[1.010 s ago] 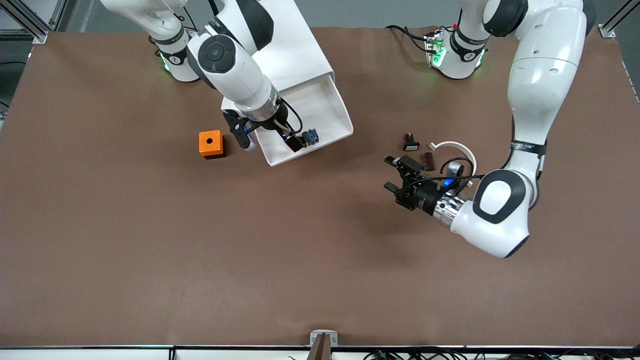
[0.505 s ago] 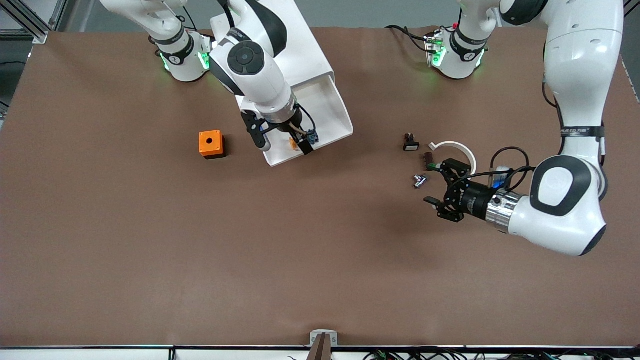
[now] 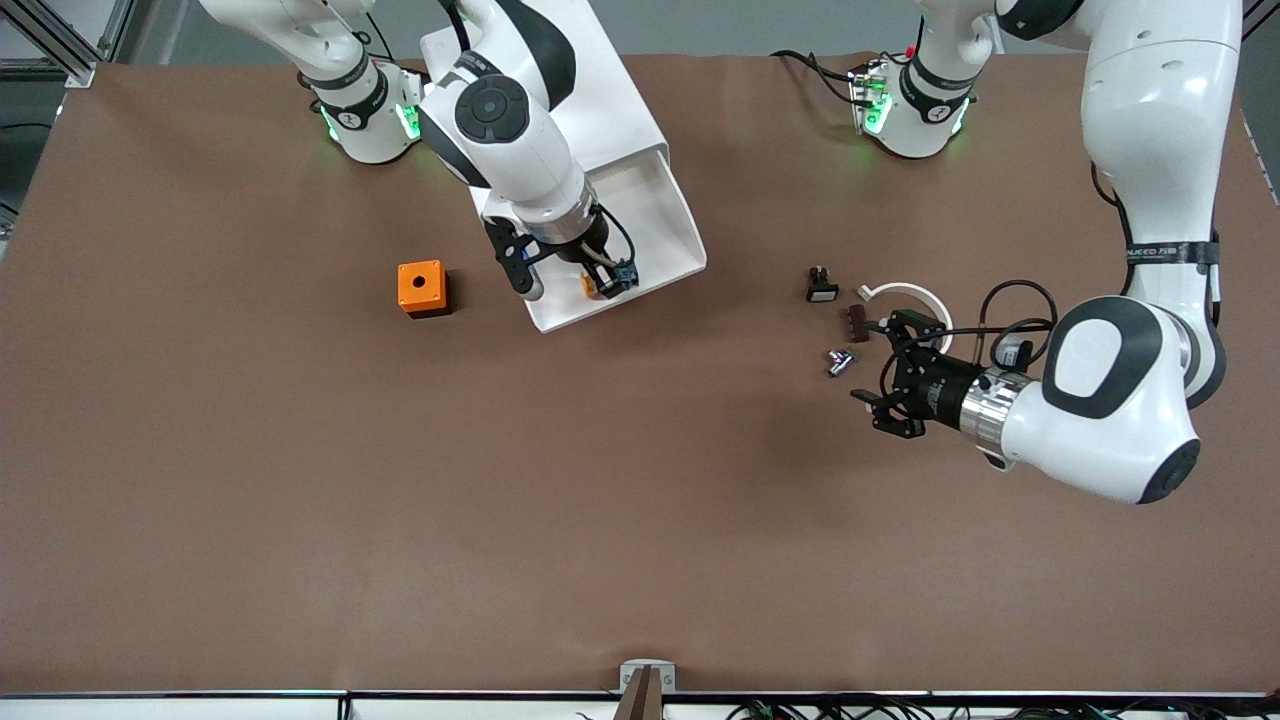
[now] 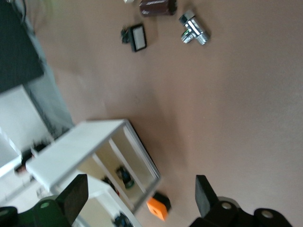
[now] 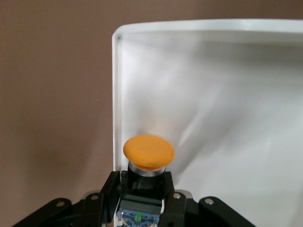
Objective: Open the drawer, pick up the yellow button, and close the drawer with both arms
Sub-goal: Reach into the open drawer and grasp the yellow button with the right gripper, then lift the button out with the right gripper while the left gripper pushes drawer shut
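The drawer (image 3: 665,235), the top one of the white cabinet (image 3: 600,90), is pulled open toward the front camera. My right gripper (image 3: 606,284) is shut on the blue-black body of the button (image 3: 590,286), over the drawer's front corner toward the orange box. In the right wrist view the button's orange cap (image 5: 148,152) sticks out past my right gripper (image 5: 142,191), with the drawer's rim (image 5: 115,94) beside it. My left gripper (image 3: 872,362) is open and empty, well above the table beside small parts. In the left wrist view my left gripper (image 4: 138,194) has its jaws wide apart.
An orange cube with a hole (image 3: 421,288) sits beside the drawer toward the right arm's end. A black-and-white part (image 3: 821,288), a brown part (image 3: 857,322), a chrome fitting (image 3: 839,361) and a white ring piece (image 3: 912,295) lie near the left gripper.
The left arm has drawn back toward its own end of the table, uncovering the chrome fitting. The right gripper has turned a little over the drawer and has just shut on the button.
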### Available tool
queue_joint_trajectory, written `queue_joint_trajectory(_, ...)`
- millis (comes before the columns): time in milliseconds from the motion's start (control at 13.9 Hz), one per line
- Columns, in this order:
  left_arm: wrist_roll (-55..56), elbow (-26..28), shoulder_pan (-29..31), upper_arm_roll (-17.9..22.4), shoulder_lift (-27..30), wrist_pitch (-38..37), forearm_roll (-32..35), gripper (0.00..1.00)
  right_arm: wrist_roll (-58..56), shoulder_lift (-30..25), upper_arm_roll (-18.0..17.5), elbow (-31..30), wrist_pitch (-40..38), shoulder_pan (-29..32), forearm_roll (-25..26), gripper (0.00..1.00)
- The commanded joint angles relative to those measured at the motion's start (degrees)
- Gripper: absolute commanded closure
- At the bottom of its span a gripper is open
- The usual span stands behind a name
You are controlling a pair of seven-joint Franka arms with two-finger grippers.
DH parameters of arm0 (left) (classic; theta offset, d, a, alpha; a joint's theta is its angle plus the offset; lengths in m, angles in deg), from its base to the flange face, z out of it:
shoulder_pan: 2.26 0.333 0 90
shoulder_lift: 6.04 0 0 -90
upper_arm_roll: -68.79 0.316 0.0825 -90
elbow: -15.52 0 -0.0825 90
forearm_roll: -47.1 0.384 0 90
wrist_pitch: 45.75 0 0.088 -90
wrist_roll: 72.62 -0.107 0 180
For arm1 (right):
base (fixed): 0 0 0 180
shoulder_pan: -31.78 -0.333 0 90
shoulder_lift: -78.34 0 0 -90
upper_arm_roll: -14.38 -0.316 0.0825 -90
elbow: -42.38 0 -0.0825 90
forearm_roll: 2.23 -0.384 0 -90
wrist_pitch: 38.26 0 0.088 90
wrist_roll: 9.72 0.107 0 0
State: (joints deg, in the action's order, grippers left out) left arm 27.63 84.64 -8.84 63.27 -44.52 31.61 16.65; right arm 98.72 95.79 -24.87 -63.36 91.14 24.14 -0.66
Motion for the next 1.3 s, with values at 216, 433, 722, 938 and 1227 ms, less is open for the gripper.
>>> queue_joint_trajectory(216,-3.3,1.0,-10.4,0.2,2.0,10.9,9.7,0.01,-10.3,-0.1,-1.0,9.4,-11.7,5.3,0.8,0.97)
queue_joint_trajectory(433,-11.4,1.0,-15.1,0.3,1.5,16.3,13.6,0.01,-22.7,-0.1,-0.7,12.9,-18.3,9.6,0.2,0.97)
queue_joint_trajectory(722,-29.4,1.4,-20.6,0.3,1.1,23.4,14.5,0.01,-39.8,-0.1,3.0,16.7,-26.6,13.0,0.2,0.97)
queue_joint_trajectory(938,-39.7,1.5,-25.5,0.3,0.3,25.4,17.6,0.01,-58.0,-0.1,11.5,17.4,-27.3,12.5,0.2,0.97)
queue_joint_trajectory(1227,-44.3,2.7,-30.9,0.0,0.2,25.4,22.4,0.01,-77.7,0.8,23.0,17.3,-25.9,10.6,0.1,0.97)
